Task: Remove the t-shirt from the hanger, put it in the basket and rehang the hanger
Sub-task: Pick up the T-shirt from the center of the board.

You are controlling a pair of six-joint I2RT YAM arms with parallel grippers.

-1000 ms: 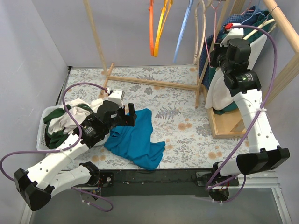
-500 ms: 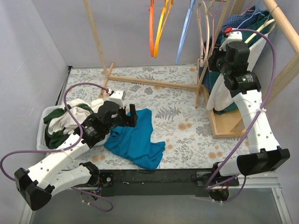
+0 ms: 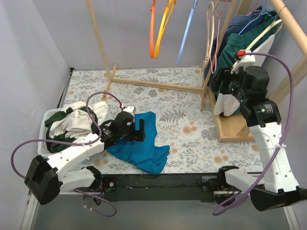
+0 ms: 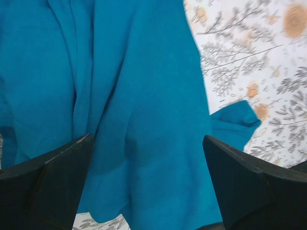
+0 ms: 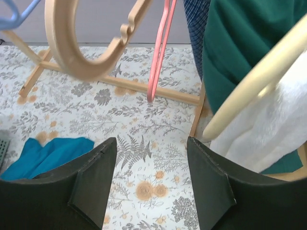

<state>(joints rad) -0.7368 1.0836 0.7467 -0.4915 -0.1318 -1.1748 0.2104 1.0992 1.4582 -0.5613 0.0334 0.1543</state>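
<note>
On the right side of the table (image 3: pixel 192 129), our right arm (image 3: pixel 268 134) has come down and pulled back from the wooden rack (image 3: pixel 98 38). Our left arm (image 3: pixel 72 153) has dropped low and flat. The blue t-shirt (image 3: pixel 144 148) lies crumpled on the table, just as it did a moment ago, and is off any hanger. The white t-shirt (image 3: pixel 221 103) still hangs on its cream hanger (image 3: pixel 263 29), right in front of a green shirt (image 3: pixel 242 40).

Our right claw (image 5: pixel 151 143) is spread wide with nothing in it. It is near the white t-shirt but not touching it. Our left claw (image 4: pixel 146 143) is spread wide too, just above the blue t-shirt, and holds nothing. We think the blue one is next and the white one stays hanging. It is not off its hanger yet, but we think our right arm is done at the rack.

Pale grey walls (image 3: pixel 33 57) stand around us. The table has a cloth with leaves and flowers on it. A white basket (image 3: pixel 42 143) full of clothes sits at the left edge. An orange hanger (image 3: pixel 153 38), a blue hanger (image 3: pixel 184 38) and a pink hanger (image 5: pixel 160 52) hang bare from the rack.
</note>
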